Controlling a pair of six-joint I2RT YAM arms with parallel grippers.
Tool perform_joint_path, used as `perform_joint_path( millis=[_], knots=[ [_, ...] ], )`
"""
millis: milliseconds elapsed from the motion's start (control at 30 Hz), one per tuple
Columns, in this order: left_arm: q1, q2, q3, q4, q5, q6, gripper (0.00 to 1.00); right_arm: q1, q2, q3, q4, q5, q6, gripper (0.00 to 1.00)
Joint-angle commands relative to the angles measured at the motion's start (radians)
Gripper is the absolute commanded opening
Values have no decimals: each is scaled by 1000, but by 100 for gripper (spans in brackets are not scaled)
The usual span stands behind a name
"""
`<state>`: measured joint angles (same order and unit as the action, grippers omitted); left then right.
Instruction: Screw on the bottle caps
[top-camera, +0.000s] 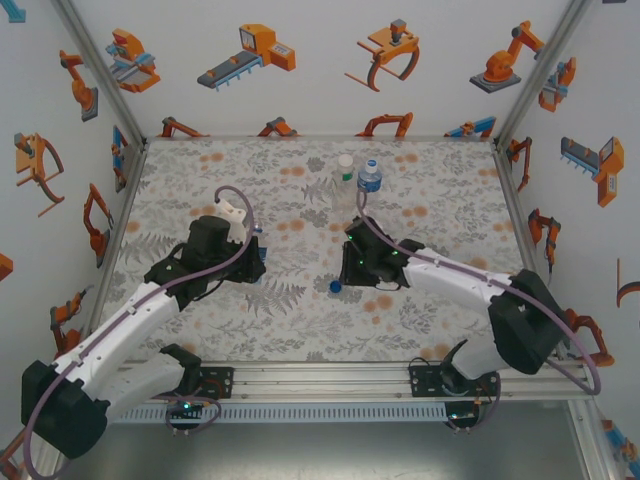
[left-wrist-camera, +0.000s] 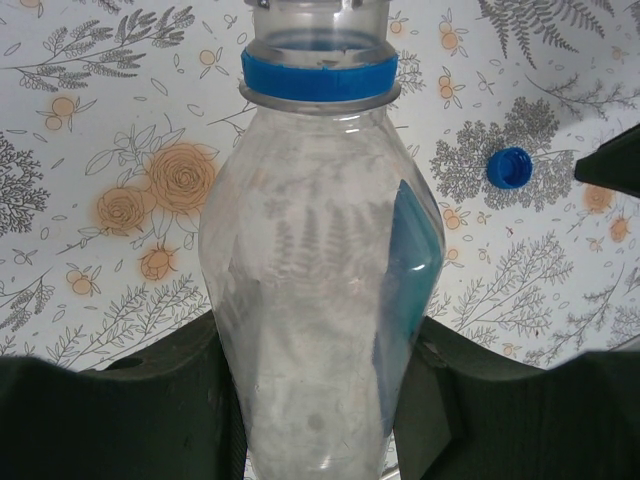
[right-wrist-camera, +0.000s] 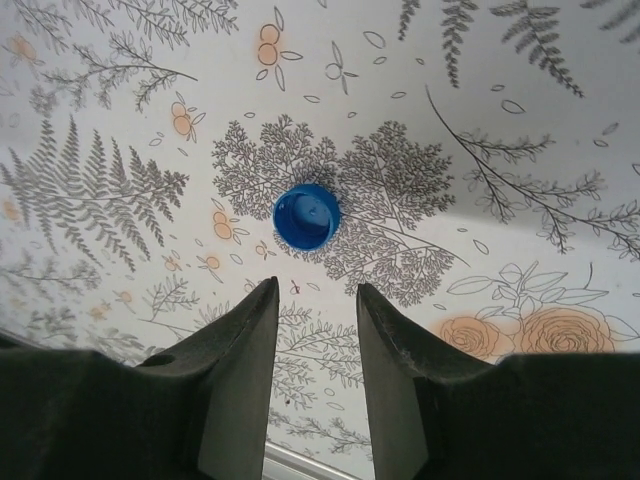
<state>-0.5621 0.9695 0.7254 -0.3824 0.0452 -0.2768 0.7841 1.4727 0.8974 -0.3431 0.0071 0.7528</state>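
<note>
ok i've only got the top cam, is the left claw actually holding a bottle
Observer: Yes. The left wrist view shows the left claw shut on a clear bottle.
Operator: is it capped
Observer: No, its mouth is open, with just a blue ring around the neck.
Operator: and did the right claw grab the cap
Observer: No. The right claw is open with nothing in it, and the blue cap lies on the table just beyond its fingertips.
</note>
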Motion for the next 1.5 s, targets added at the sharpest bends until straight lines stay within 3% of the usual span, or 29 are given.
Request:
perform_joint_path(
  millis=[0,400,1467],
  knots=[
    [5,-31,8,-11,-11,-7,21,42,78,100,-121,100,-60,38],
    [4,-87,-23,-33,-28,-7,21,93,283,289,-190,151,-93,40],
    [5,-94,-37,-29,-35,-10,19,96,327,282,-171,102,-81,40]
  ],
)
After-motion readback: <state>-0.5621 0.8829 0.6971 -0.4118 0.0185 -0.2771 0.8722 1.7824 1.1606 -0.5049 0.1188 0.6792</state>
